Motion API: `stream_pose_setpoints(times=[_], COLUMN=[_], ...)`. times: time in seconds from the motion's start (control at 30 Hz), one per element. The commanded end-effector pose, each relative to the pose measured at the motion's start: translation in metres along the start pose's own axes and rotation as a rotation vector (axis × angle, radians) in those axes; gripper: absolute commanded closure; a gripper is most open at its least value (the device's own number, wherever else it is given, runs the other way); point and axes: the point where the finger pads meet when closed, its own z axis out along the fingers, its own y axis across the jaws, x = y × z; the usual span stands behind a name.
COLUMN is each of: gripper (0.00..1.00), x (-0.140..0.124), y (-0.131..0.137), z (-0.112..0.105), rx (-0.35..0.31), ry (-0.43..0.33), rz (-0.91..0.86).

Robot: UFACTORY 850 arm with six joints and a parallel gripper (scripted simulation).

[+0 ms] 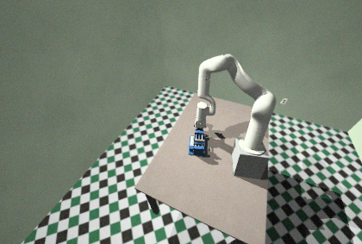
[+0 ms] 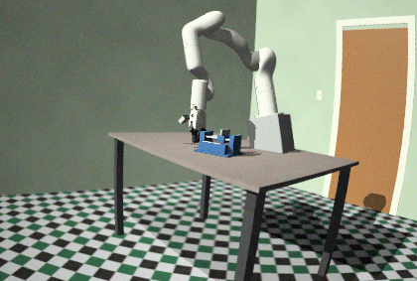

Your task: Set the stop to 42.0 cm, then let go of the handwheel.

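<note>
Item: blue stop fixture (image 2: 218, 145), centre of frame on the table (image 2: 278, 168) — I have the gripper (image 2: 195, 134) clenched on its handwheel at the left end; risk — overturning past 42.0 cm, or nudging it when I let go.

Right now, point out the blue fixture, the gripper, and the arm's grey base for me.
Blue fixture (image 2: 216, 149): exterior view, on its blue side wall.
Gripper (image 2: 196, 136): exterior view, between the fingers, closed on the handwheel at the fixture's end.
Grey base (image 2: 278, 142): exterior view, on its free front corner.
</note>
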Motion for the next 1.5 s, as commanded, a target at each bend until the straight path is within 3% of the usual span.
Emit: stream_pose_setpoints(times=[0.0,1.47], gripper=[0.94,0.94], x=[0.000,0.000], y=[-0.007,-0.030], z=[0.000,-0.019], rx=[0.001,0.001], ry=[0.000,0.000], rz=[0.000,0.000])
